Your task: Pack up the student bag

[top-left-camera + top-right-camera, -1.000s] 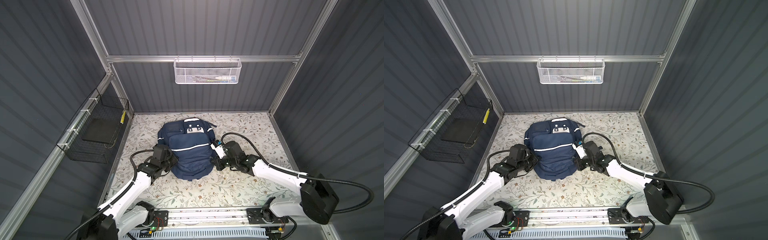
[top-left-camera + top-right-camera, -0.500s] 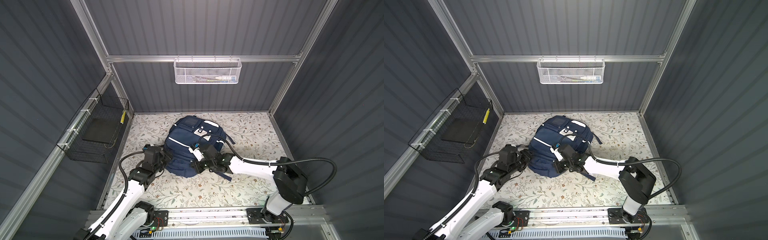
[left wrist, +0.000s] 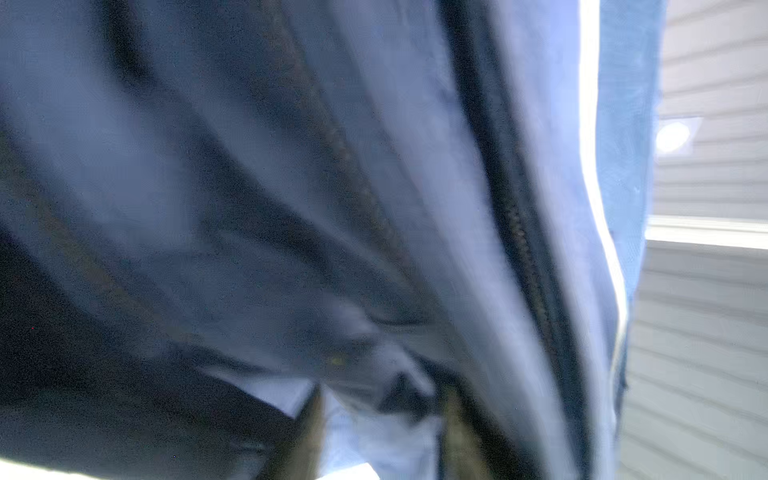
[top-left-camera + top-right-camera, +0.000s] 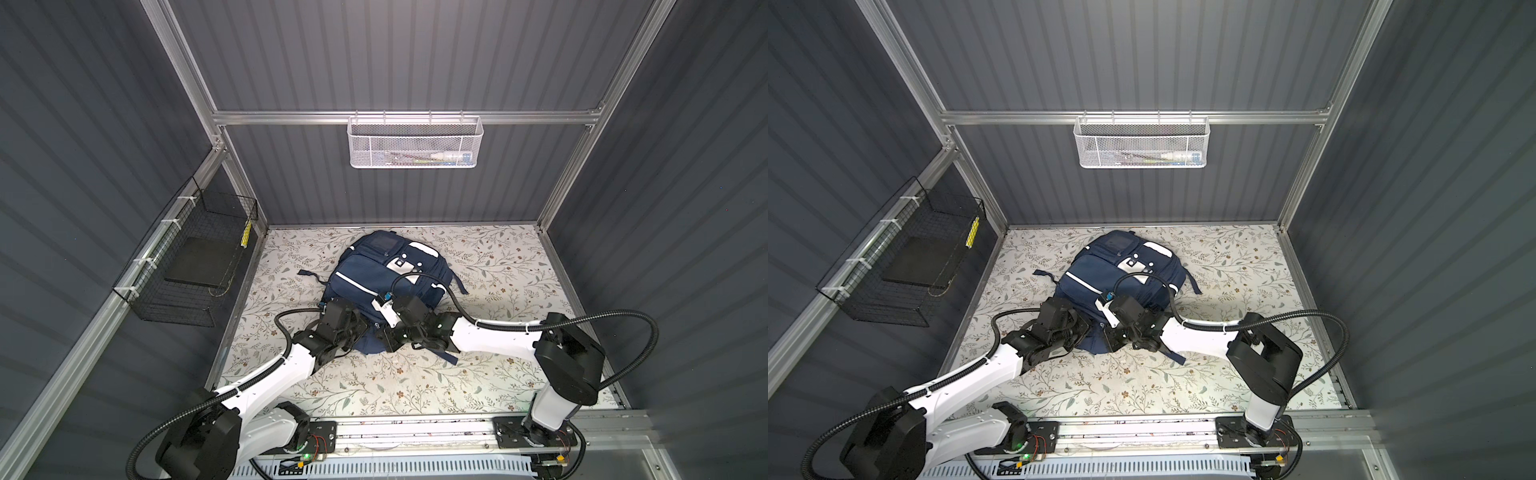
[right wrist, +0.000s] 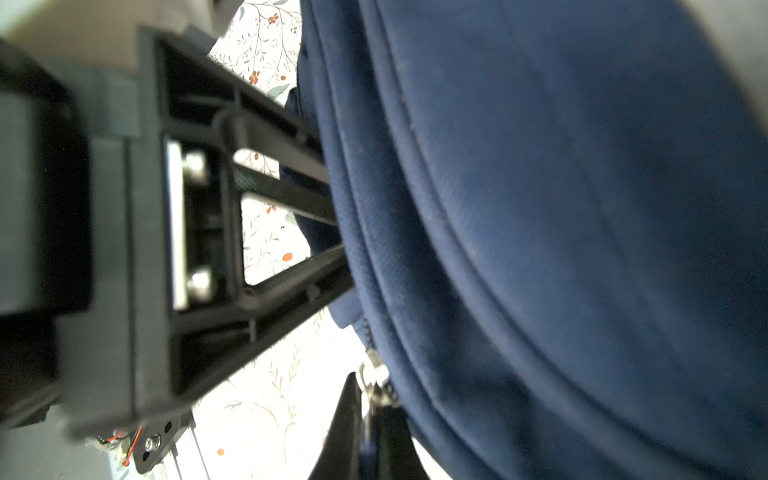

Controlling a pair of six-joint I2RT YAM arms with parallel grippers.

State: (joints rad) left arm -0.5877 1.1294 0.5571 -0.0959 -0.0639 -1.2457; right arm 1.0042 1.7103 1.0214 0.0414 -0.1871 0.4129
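Far left of both top views, fixed to the side wall: black wire basket (image 4: 187, 266) holding a dark flat slab (image 4: 199, 264), well apart from the work. Probably stock waiting to go in.

Lower left of centre: left gripper (image 4: 362, 334), pushed against the near end of the student bag (image 4: 374, 278). In the left wrist view, navy cloth bunched between two narrowly parted fingers (image 3: 309, 432). By the look of it, pinched on a fold of the bag's edge, though blurred.

Centre, on the floral mat (image 4: 498, 374): the bag itself, front face up, turned askew, white patch toward the back wall, straps trailing to either side. No pocket seen gaping, so likely nothing packed yet. Above it on the back wall: white mesh basket (image 4: 415, 143), contents too small to name.

Just right of the left gripper, at the same near end: right gripper (image 4: 385, 338). In the right wrist view, clamped tight on a sliver of navy fabric just below a metal zip pull (image 5: 374, 359). Held at one end from both sides, most likely to steady or tip the bag and get at that zip.
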